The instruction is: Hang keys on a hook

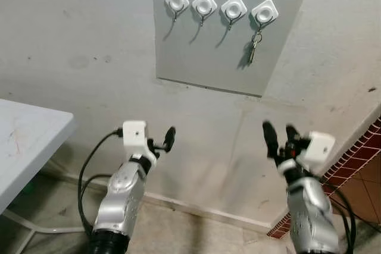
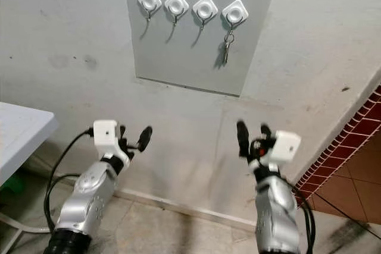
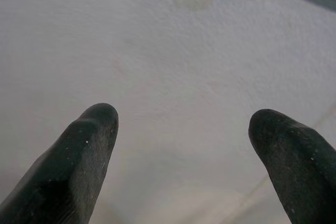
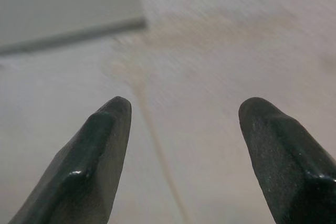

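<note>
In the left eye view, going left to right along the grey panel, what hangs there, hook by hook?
First hook, bare → second hook, bare → third hook, bare → fourth hook, with the keys hanging from it. All four are white and mounted on the grey panel.

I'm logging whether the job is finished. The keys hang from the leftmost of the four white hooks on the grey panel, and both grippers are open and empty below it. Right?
Not quite. The keys hang from the rightmost hook, not the leftmost; the left eye view shows it. The other three hooks on the grey panel are bare. The rest holds: the left gripper and right gripper are open and empty below it.
</note>
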Controlling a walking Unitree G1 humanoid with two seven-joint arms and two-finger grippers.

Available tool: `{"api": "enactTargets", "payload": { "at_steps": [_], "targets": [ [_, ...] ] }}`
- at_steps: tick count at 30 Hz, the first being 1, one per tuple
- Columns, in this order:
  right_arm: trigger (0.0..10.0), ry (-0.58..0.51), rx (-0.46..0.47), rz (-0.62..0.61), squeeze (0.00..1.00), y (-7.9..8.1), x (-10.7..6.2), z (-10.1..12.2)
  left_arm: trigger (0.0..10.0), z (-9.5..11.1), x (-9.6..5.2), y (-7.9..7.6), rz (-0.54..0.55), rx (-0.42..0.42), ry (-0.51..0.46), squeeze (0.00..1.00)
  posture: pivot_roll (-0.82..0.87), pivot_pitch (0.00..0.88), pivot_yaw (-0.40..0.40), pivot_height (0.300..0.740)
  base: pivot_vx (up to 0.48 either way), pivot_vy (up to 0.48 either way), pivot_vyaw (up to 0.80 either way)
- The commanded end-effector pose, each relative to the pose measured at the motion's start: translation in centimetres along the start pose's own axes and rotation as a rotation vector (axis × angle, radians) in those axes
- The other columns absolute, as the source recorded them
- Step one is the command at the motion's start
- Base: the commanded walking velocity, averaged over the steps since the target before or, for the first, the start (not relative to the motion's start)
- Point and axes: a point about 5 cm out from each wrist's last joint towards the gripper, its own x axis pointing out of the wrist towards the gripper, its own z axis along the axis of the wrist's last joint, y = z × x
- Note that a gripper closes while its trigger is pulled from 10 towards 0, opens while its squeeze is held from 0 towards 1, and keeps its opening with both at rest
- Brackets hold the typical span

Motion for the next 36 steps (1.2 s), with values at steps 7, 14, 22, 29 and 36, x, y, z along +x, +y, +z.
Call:
{"api": "enactTargets", "payload": {
  "at_steps": [7, 14, 22, 29, 36],
  "targets": [
    [10.0, -0.101, -0.156, -0.008, 0.00, 1.0, -1.4, 2.2, 10.0, 1.5, -0.9, 0.1, -0.043, 0.011, -0.126, 0.00, -0.03, 0.000, -0.015, 0.740, 0.000, 0.000, 0.00],
    [10.0, -0.115, -0.184, -0.010, 0.00, 2.2, -3.7, 2.7, 10.0, 0.8, -3.3, 0.0, -0.070, 0.052, -0.119, 0.00, -0.03, 0.009, -0.008, 0.740, 0.000, 0.000, 0.00],
    [10.0, -0.049, -0.205, -0.057, 0.00, 2.0, -5.9, 2.2, 10.0, -0.7, -5.5, 0.8, -0.038, 0.033, -0.062, 0.00, -0.03, 0.012, -0.015, 0.740, 0.000, 0.000, 0.00],
    [10.0, -0.032, -0.216, -0.099, 0.00, 1.2, -5.1, 1.9, 10.0, -0.1, -4.3, 0.9, -0.044, 0.039, -0.071, 0.00, -0.03, 0.000, -0.006, 0.740, 0.000, 0.000, 0.00],
    [10.0, -0.038, -0.213, -0.116, 0.00, 1.0, -4.4, 2.0, 10.0, 1.1, -2.8, 1.4, -0.038, 0.055, -0.085, 0.00, -0.03, 0.000, 0.006, 0.740, 0.000, 0.000, 0.00]
  ]
}}
